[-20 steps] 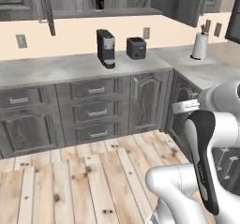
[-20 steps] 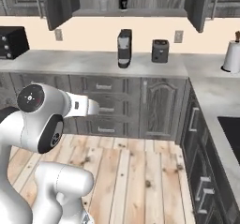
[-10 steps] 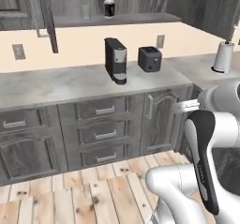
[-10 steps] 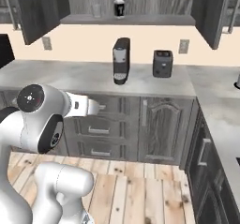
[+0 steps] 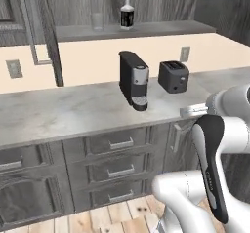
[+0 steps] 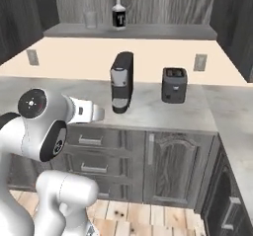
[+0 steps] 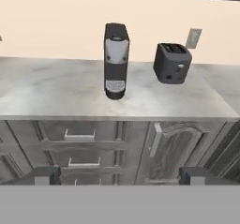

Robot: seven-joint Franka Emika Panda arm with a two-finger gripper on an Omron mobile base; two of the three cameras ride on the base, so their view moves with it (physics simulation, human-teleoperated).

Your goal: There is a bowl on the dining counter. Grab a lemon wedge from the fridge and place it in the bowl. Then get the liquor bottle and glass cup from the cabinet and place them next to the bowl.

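Above the coffee machine (image 5: 134, 80), on the open cabinet (image 5: 146, 29) shelf, the liquor bottle (image 5: 127, 13) stands right of the glass cup (image 5: 97, 21); my gripper (image 7: 120, 175) is spread fully wide, holding nothing, facing the drawers below

The open dark grey wood-grain cabinet door (image 5: 41, 37) is jutting out left of the grey shelf (image 5: 146, 29). A black coffee machine (image 5: 133, 80) and a dark toaster (image 5: 173, 76) are occupying the light marbled worktop (image 5: 58, 112) beneath; its left stretch is lying open.
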